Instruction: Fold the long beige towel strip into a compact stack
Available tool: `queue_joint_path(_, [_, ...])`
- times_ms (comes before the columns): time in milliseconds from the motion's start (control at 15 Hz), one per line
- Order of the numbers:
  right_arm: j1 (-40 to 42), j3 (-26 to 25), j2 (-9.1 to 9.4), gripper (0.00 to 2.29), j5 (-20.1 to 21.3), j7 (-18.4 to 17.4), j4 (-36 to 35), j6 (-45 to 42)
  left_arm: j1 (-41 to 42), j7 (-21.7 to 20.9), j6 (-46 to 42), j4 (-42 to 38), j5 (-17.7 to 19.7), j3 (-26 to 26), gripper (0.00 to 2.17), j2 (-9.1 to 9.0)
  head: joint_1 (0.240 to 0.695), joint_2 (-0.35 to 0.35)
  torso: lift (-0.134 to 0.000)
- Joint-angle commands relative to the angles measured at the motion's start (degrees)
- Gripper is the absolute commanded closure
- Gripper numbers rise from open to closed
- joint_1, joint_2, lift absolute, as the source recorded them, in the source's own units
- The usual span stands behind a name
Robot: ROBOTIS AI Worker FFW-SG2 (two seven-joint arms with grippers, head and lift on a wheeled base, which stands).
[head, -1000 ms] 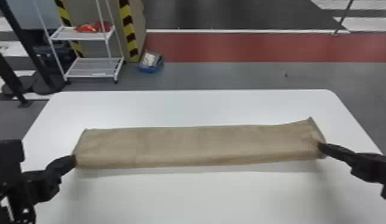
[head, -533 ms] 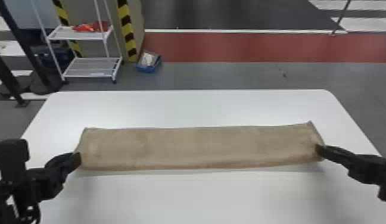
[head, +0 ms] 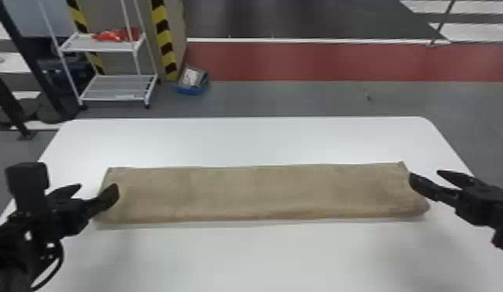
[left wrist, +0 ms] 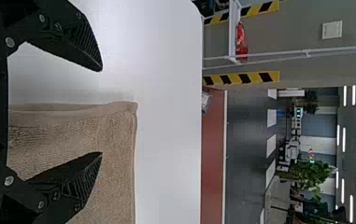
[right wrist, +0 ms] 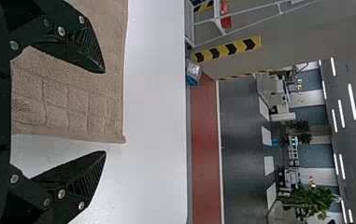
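The beige towel strip (head: 258, 192) lies flat and long across the white table. At its left end stands my left gripper (head: 92, 189), open, one finger over the towel and the other outside its edge. My right gripper (head: 425, 176) is open at the other end, its inner finger by the towel's edge. In the left wrist view, the left gripper (left wrist: 102, 114) spans the side edge of the towel (left wrist: 115, 140). The right wrist view has the right gripper (right wrist: 104, 112) spread around the towel's end (right wrist: 73, 102), holding nothing.
The white table (head: 254, 141) extends beyond the towel toward its far edge and also toward the robot. Past it on the floor stand a white shelf rack (head: 115, 87) and a blue bin (head: 192, 81).
Both grippers have opened at the towel's ends, where their fingers were together on it. The towel's right end has settled flatter, and the strip otherwise keeps its place.
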Motion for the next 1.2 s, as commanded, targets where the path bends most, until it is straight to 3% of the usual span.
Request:
queue_joint_path(0, [0.04, 1.18, 0.34, 0.07, -0.02, 0.01, -0.09, -1.17, -3.83, -0.14, 0.55, 5.24, -0.51, -0.93, 0.07, 0.62, 0.695, 0.0, -0.116])
queue_joint_path(333, [-0.58, 2.85, 1.05, 0.07, 0.15, 0.01, 0.53, -2.57, -4.8, -3.48, 5.82, 6.3, -0.51, -0.49, 0.68, 2.2, 0.695, 0.035, -0.116])
queue_joint_path(467, [-0.93, 3.2, 1.05, 0.07, 0.15, 0.01, 0.96, -2.57, -4.88, -3.48, 7.06, 6.12, -0.51, -0.49, 0.76, 2.29, 0.695, 0.039, -0.116])
queue_joint_path(533, [-1.1, 3.29, 1.05, 0.07, 0.24, 0.09, 1.14, -2.75, -4.88, -3.48, 7.41, 6.12, -0.16, -0.49, 1.16, 2.29, 0.695, 0.041, -0.116])
queue_joint_path(600, [-1.1, 3.29, 1.05, 0.07, 0.51, 0.36, 1.14, -3.28, -4.97, -3.48, 8.64, 5.94, -0.07, -0.49, 1.29, 2.29, 0.695, 0.043, -0.116])
queue_joint_path(933, [-1.1, 2.5, 0.96, 0.07, -0.02, 0.8, 1.58, -3.45, -4.88, -2.34, 12.86, 1.55, 0.2, -1.19, 1.44, 1.32, 0.695, 0.038, -0.116])
queue_joint_path(1133, [-1.1, -0.14, 0.96, 0.07, -2.48, 0.71, 1.67, -4.15, -5.24, 1.0, 17.6, -4.07, 3.62, -3.48, 1.44, -0.61, 0.695, 0.014, -0.116])
